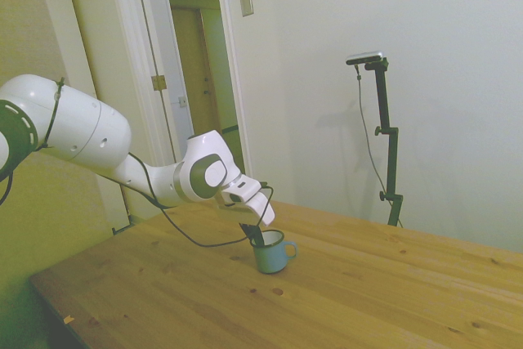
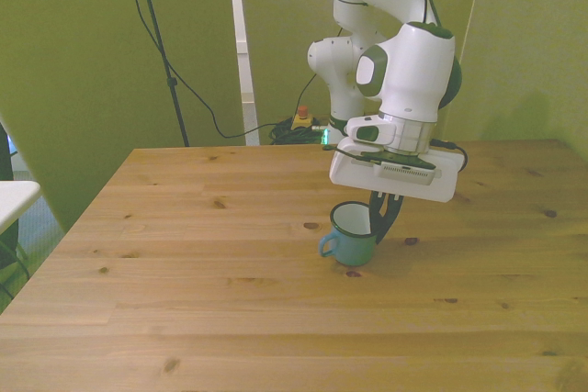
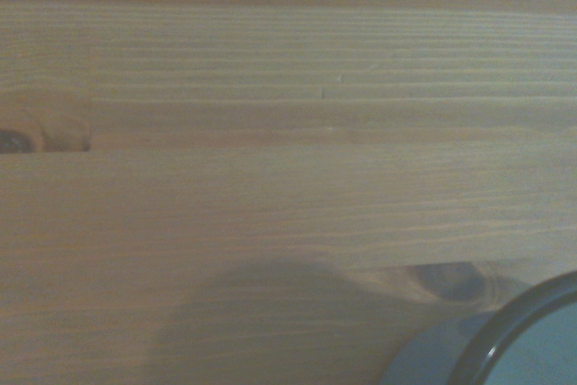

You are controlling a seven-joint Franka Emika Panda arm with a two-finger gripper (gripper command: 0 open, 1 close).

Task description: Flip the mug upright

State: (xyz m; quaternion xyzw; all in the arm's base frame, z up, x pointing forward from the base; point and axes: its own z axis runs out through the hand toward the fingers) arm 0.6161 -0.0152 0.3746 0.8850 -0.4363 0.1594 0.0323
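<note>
The light-blue mug (image 1: 270, 258) stands upright on the wooden table (image 1: 368, 284), its white inside facing up. Its small loop handle points to the front view's left. My gripper (image 1: 255, 237) comes down from above at a slant. The dark fingers (image 2: 377, 215) straddle the mug's (image 2: 350, 241) wall on the side away from the handle, one inside the rim and one outside, pinched close together on it. The wrist view catches only a blurred arc of the dark rim (image 3: 512, 338) in one corner over bare planks.
A doorway (image 1: 196, 63) and a white wall stand behind the table in the side view. In the front view a white surface (image 2: 14, 199) pokes in at the left edge, off the table. Cables (image 2: 276, 126) lie on the floor behind the table.
</note>
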